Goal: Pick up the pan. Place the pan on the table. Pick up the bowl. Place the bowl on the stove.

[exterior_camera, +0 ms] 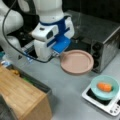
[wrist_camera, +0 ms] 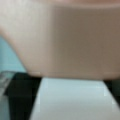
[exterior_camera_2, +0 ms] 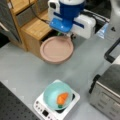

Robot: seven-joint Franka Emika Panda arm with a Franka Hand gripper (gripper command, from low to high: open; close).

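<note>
Both front views, contents by descending size: one table (exterior_camera: 67,97), light grey, bearing all the rest but the pan; one steel toaster oven (exterior_camera: 100,37) at the far right in a front view, standing just right of the pan; one wooden block (exterior_camera: 20,97) at the near left in a front view, with one wooden shelf unit (exterior_camera_2: 27,15) visible at a front view's top left; one robot arm, white and blue, its body screening the pan's handle side; one pan (exterior_camera: 77,61), pinkish-brown, round and shallow, held up in the gripper well above the table, between arm and toaster oven; one stove (exterior_camera_2: 57,106), white with black centre, near edge of the table; one bowl (exterior_camera_2: 58,96), teal, sitting on the stove; one orange carrot-like piece (exterior_camera_2: 62,98) inside the bowl. One gripper (exterior_camera: 57,53), at the pan's handle side; it holds the pan; finger opening cannot be told. Wrist view: pan wall (wrist_camera: 65,37) fills the upper frame, light grey table (wrist_camera: 72,97) below it.
</note>
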